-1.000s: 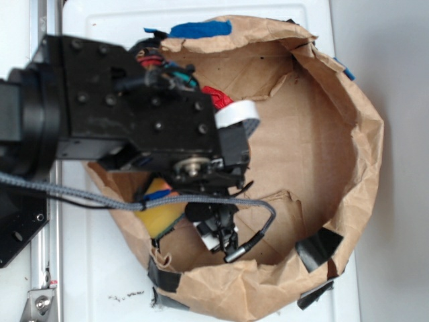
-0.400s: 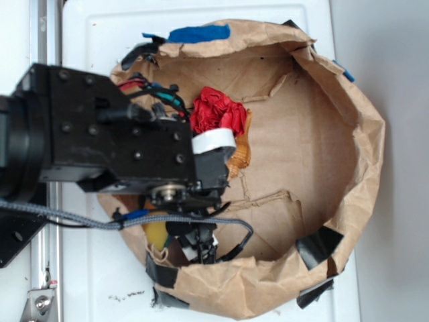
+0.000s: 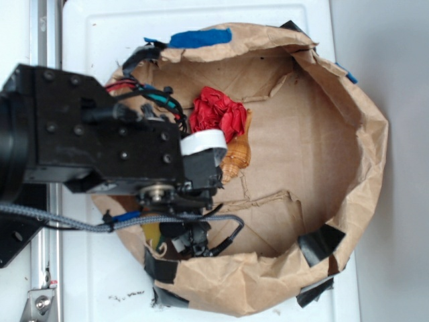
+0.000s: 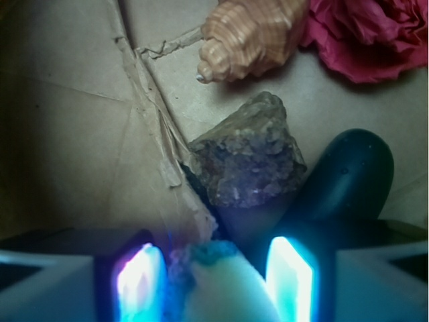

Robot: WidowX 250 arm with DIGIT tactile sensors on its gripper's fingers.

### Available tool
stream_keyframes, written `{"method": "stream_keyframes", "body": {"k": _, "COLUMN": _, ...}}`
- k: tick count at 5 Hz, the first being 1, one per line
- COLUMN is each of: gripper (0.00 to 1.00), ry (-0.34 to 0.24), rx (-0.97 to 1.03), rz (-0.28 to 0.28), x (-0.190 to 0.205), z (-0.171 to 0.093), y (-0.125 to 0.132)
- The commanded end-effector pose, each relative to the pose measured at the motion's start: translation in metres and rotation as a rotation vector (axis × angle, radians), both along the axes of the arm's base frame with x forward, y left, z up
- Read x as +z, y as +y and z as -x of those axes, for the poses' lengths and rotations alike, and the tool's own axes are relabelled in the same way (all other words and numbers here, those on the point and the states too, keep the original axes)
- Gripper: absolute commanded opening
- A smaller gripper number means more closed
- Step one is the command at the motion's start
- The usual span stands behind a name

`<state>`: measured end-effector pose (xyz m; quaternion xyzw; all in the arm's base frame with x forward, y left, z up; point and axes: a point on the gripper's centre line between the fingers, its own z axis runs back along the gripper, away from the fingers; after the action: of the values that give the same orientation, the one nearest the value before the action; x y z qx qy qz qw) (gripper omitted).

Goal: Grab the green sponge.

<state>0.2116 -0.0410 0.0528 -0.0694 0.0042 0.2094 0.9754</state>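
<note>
From the exterior view I see the gripper (image 3: 194, 240) low at the near-left wall of the paper bag (image 3: 362, 168), with the sponge (image 3: 153, 233) just left of and partly under it, only a yellow sliver showing; against the earlier frames the arm has shifted left, uncovering the red ball (image 3: 218, 114) and shell (image 3: 236, 153). From the wrist view, the sponge (image 4: 224, 285) sits between the two lit fingers (image 4: 289, 276), jaws apart with no contact confirmed, so the closing stroke is straight across it.
</note>
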Motion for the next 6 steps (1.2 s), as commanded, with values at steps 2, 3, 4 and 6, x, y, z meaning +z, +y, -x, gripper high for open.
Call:
{"method": "stream_keyframes", "body": {"k": 2, "gripper": 0.00, "ry": -0.052, "rx": -0.020, "rz": 0.000, "x": 0.010, "z": -0.004, "y": 0.004}}
{"method": "stream_keyframes", "body": {"k": 3, "gripper": 0.00, "ry": -0.055, "rx": -0.023, "rz": -0.003, "x": 0.011, "z": -0.003, "y": 0.004}}
{"method": "stream_keyframes", "body": {"k": 4, "gripper": 0.00, "ry": -0.055, "rx": -0.025, "rz": -0.002, "x": 0.011, "z": -0.002, "y": 0.005}}
{"method": "stream_keyframes", "body": {"k": 6, "gripper": 0.00, "ry": -0.151, "rx": -0.250, "rz": -0.079, "x": 0.046, "z": -0.022, "y": 0.020}}
